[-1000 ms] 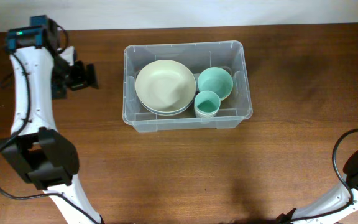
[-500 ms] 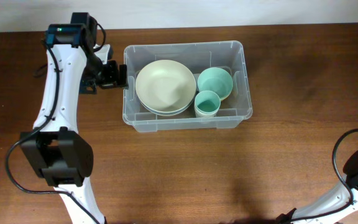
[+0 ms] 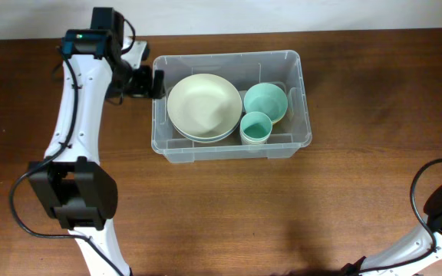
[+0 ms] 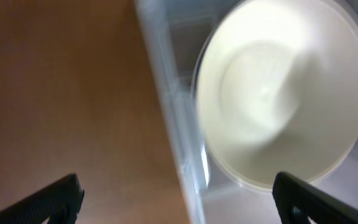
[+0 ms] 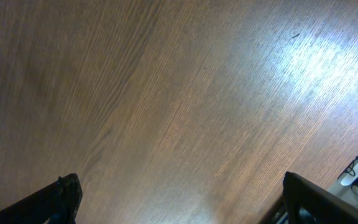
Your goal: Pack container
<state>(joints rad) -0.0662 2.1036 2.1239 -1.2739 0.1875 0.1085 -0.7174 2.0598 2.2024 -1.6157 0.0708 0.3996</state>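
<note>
STEP, likely: grasp container [image 3: 229, 55] left wall | left gripper [image 3: 158, 83]: spread, empty; centre your fingers astride the wall, clear of the bowl [image 3: 204, 106] | right gripper [image 5: 179, 202]: spread, empty

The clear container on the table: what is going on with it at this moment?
The container already holds stacked cream bowls, a teal bowl and a teal cup. The left gripper is open at the container's left wall, holding nothing; I cannot tell whether it touches. The right gripper is open above the table, away from the container.
</note>
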